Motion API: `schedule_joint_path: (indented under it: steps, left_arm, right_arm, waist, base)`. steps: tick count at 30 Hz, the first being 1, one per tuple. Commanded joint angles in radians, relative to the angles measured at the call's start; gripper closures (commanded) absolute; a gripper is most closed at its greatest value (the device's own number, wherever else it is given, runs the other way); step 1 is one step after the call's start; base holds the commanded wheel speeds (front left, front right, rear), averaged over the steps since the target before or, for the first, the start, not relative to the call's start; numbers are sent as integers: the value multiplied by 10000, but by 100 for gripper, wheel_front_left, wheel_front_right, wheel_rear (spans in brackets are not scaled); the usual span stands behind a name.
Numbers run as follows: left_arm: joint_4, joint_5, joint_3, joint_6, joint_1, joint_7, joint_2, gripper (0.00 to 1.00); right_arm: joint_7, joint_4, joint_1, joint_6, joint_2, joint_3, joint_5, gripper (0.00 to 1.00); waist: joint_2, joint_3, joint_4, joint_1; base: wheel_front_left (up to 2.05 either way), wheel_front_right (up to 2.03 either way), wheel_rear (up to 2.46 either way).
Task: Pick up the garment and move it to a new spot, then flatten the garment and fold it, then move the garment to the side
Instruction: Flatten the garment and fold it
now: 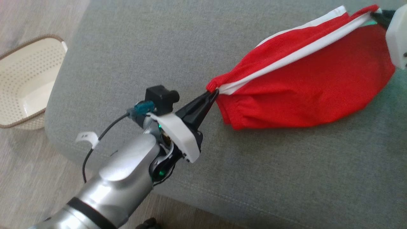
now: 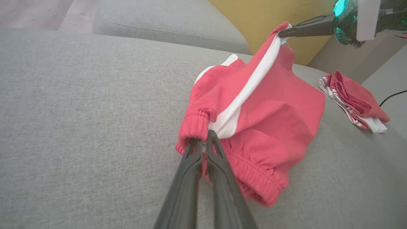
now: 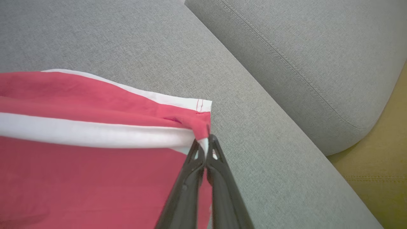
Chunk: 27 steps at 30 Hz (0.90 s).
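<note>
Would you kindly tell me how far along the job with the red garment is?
Done: the pick-up; both pairs of jaws are shut on opposite ends of the garment. In hand: it hangs stretched between them over the grey cushion, sagging and bunched. Left: laying it flat, folding, moving it aside.

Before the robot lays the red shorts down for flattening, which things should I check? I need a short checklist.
1. Left fingers shut on the waistband: ok.
2. Right fingers shut on the hem corner: ok.
3. Red shorts spread flat between them: not ok, sagging and bunched.
4. Bare sofa cushion beneath: ok.
5. Folded garment lies apart: ok.
6. Shorts' lower edge off the cushion: cannot tell.
</note>
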Motion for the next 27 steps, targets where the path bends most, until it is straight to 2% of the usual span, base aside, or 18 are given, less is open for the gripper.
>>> schedule_joint_path:
  steps: [1, 9, 10, 11, 12, 13, 18, 27]
  left_arm:
    - [-85, -127, 369, -29, -531, -136, 120, 100]
    - [557, -160, 445, -84, -1157, -296, -351, 100]
    - [636, -173, 473, -87, -1204, -306, -399, 100]
    - [719, -183, 515, -89, -1244, -316, -446, 73]
    - [804, -184, 562, -91, -1279, -324, -487, 17]
    - [891, -180, 614, -92, -1308, -331, -524, 0]
    - [1241, -37, 1016, -92, -1330, -347, -631, 0]
    - [981, 586, 2996, 299, -304, -350, -497, 0]
  right_arm:
    - [-115, 3, -208, -9, -20, -90, -114, 100]
    - [-347, 460, -566, -9, 205, -53, -230, 100]
    - [-407, 557, -603, -9, 234, -51, -200, 88]
    - [-498, 680, -645, -9, 269, -50, -193, 0]
    - [-601, 794, -681, -9, 319, -50, -207, 0]
    - [-764, 908, -725, -9, 368, -49, -270, 0]
    - [-1539, 1704, -735, -9, 750, -78, -381, 0]
    - [-4235, 3397, 208, -9, 1798, -725, -351, 0]
  waist:
    - [0, 192, 106, 0]
    - [0, 632, 241, 0]
    - [0, 670, 244, 0]
    - [0, 699, 245, 0]
    - [0, 723, 243, 0]
    - [0, 742, 235, 0]
    - [0, 686, 97, 0]
    - [0, -240, -607, 0]
  base:
    - [0, 0, 0]
    - [0, 0, 0]
    - [0, 0, 0]
    - [0, 0, 0]
    - [0, 0, 0]
    - [0, 0, 0]
    - [0, 0, 0]
    - [0, 0, 0]
